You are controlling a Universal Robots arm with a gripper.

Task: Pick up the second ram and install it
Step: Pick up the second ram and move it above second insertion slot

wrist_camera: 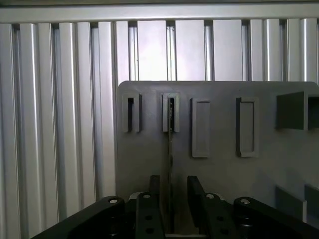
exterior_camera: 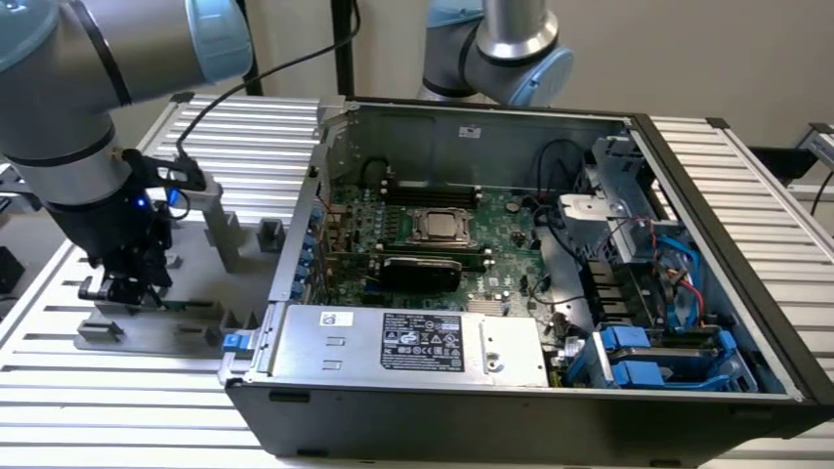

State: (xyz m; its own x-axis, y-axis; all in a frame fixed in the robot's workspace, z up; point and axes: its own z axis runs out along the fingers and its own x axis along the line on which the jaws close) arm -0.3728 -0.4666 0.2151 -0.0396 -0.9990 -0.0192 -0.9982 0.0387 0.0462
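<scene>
Item 1, exterior view's left: gripper [exterior_camera: 120, 290], low over the grey holder tray [exterior_camera: 195, 327]. Jaws wide open, gripping nothing. In the wrist view its fingers [wrist_camera: 154, 199] straddle the second ram [wrist_camera: 170, 149], with a gap on each side. The second ram stands edge-on, upright in a tray slot.
Item 2, exterior view's right: open computer case [exterior_camera: 521, 410], with the motherboard [exterior_camera: 502, 220] inside.

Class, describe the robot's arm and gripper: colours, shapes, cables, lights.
The arm is a thick silver-grey tube with pale blue joint caps. A black cable runs to its wrist, where a blue light glows. The gripper is black with bolted links.
</scene>
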